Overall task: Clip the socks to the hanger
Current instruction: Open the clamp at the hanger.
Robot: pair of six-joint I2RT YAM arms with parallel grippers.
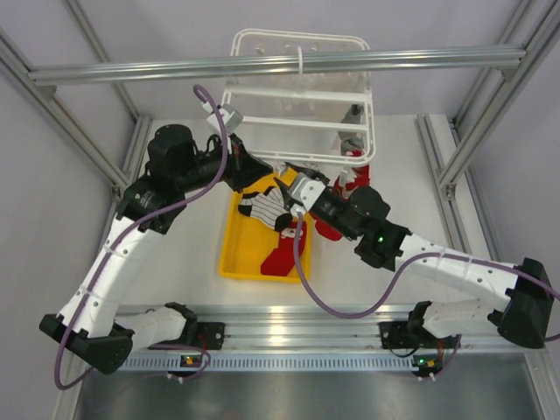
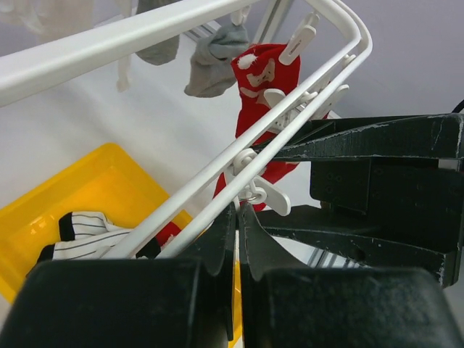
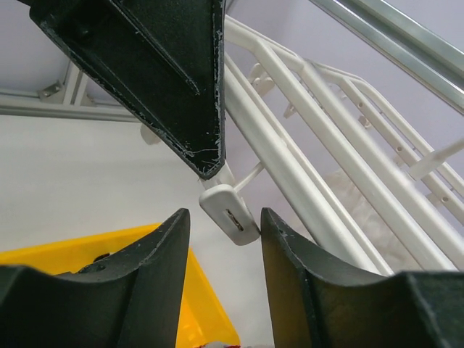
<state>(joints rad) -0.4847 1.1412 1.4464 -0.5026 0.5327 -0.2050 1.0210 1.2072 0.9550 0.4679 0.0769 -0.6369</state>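
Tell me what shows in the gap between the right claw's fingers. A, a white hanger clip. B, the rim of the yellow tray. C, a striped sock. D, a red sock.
A: in the right wrist view, a white hanger clip dangles in the gap of the open right claw, with no sock there.

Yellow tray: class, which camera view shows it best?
Top external: the yellow tray shows nearly its full outline from above. Left wrist catches only one corner; right wrist only a yellow sliver.
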